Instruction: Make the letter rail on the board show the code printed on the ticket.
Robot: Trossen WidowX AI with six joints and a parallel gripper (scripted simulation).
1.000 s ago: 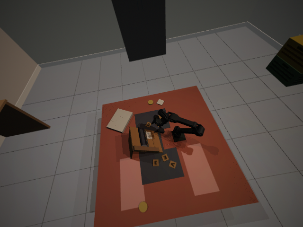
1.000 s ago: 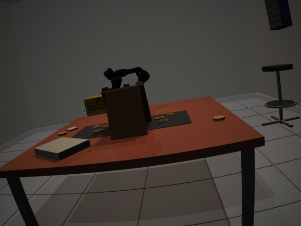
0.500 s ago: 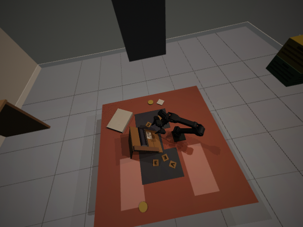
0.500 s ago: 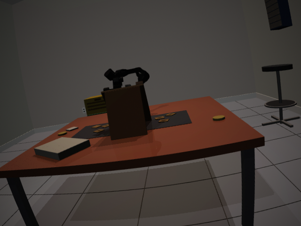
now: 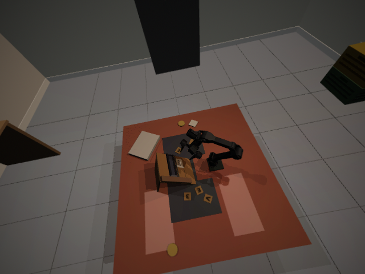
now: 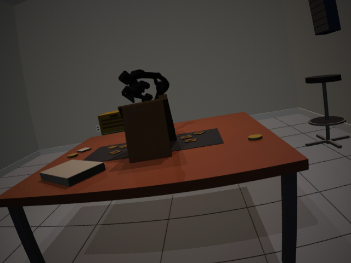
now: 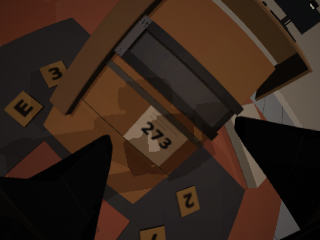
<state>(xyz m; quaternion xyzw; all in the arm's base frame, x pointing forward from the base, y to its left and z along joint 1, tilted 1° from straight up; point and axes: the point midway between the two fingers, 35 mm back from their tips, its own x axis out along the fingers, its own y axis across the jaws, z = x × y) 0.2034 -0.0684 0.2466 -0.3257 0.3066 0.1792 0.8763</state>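
My gripper (image 5: pixel 186 153) (image 6: pixel 139 100) (image 7: pixel 175 132) is open and empty, above the board's lower front. The tilted orange board (image 5: pixel 160 165) (image 7: pixel 215 45) carries a dark rail (image 5: pixel 171 165) (image 7: pixel 175 80) with no tiles in it; a grey block is at its upper-left end in the wrist view. The ticket (image 5: pixel 179 163) (image 7: pixel 157 135) reads 273. Tile 2 (image 5: pixel 178 150) (image 7: pixel 188 201) and tile 7 (image 7: pixel 153 233), partly cut off, lie on one side. An unreadable tile (image 5: pixel 191 141) is partly hidden by the arm. Across lie tile 3 (image 5: pixel 187 196) (image 7: pixel 53 73), E (image 5: pixel 198 189) (image 7: pixel 23 108) and V (image 5: pixel 207 198).
The board has a raised side wall (image 5: pixel 177 179) (image 7: pixel 100 55). A thick pale book (image 5: pixel 145 145) (image 6: pixel 72 169) lies beyond it. A yellow disc (image 5: pixel 181 123) and small white pad (image 5: pixel 193 123) lie at the far edge. Another yellow disc (image 5: pixel 172 249) (image 6: pixel 255 137) lies near the opposite edge.
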